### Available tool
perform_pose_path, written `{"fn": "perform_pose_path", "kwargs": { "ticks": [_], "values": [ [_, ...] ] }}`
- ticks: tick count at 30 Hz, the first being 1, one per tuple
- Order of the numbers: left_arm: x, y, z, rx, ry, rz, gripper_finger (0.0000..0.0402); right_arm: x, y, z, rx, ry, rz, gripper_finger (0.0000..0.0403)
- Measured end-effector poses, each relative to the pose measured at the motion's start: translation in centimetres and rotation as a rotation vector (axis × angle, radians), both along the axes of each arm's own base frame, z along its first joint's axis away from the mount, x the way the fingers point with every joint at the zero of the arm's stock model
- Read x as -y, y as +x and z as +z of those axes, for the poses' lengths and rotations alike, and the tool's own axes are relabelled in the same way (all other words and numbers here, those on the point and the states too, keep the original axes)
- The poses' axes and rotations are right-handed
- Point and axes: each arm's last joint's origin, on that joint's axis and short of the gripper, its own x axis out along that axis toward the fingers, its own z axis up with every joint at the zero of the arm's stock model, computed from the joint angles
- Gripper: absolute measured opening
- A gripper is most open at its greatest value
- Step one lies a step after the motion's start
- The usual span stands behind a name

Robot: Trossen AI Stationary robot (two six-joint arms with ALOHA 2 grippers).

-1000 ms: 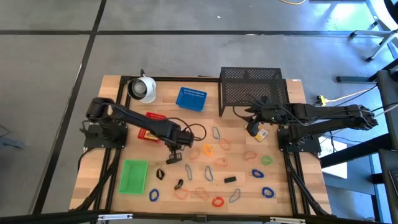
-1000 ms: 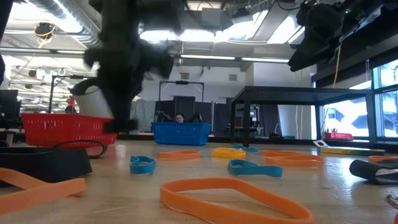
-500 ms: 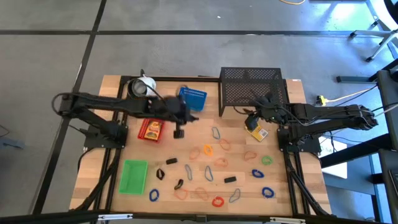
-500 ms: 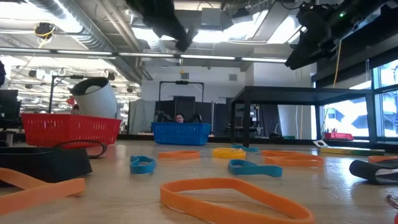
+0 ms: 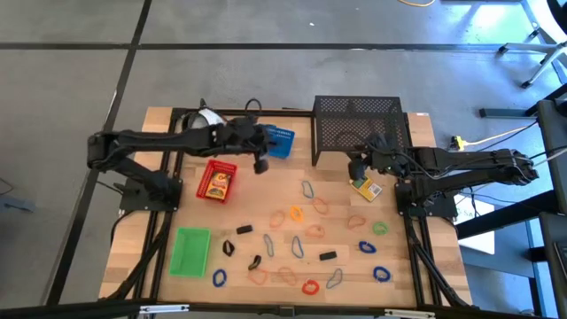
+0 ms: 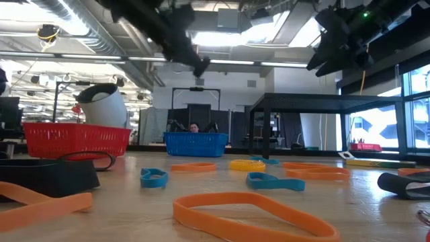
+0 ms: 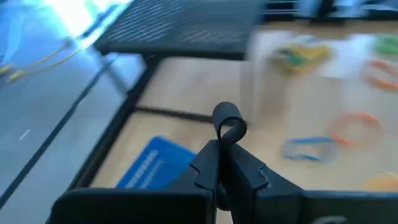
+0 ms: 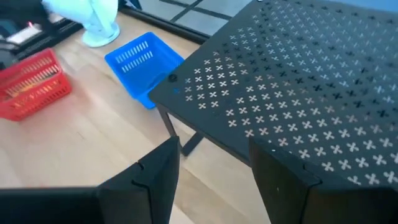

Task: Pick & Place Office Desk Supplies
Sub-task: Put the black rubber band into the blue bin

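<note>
My left gripper hangs above the table just near of the blue tray. It is shut on a small black band. The red tray lies to its left with something yellow inside, and the green tray lies near the front left. My right gripper is open and empty in front of the black mesh rack, just beside a small yellow box that lies flat on the table. Coloured band loops and black bands lie scattered over the middle of the table. My left gripper pinches the black band between its two shut fingers at the band's lower end. The band's curled loop sticks out past the fingertips. The band is lifted clear of the table.
A white round cup-like object stands at the far left behind the left arm. The mesh rack fills the far right and stands close in front of my right gripper. Bare wood lies between the red tray and the rack.
My left gripper has risen from the scattered bands in the table's middle. It has swung toward the far edge, past the red tray, to the blue tray, and has stayed shut.
</note>
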Motion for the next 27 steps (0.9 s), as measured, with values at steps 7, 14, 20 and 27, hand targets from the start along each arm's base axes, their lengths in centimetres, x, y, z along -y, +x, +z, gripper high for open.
{"fn": "perform_pose_path", "kwargs": {
  "ticks": [7, 14, 20, 27],
  "values": [
    [-3.3, 1.4, -4.7, -0.110, -0.051, 0.206, 0.0014, 0.0, 0.0, 0.0, -0.017, -0.016, 0.022, 0.0194],
    [-5.2, 2.5, -8.6, -0.168, -0.091, 0.305, 0.0015, -0.2, 0.1, -0.1, -0.031, 0.028, 0.108, 0.0194],
    [-5.6, 2.6, -9.4, -0.165, -0.106, 0.350, 0.0015, -0.5, 0.2, -0.2, -0.030, 0.099, 0.192, 0.0194],
    [-5.6, 2.5, -9.4, -0.162, -0.104, 0.398, 0.0045, -0.8, 0.3, -0.2, -0.027, 0.160, 0.261, 0.0194]
  ]
}}
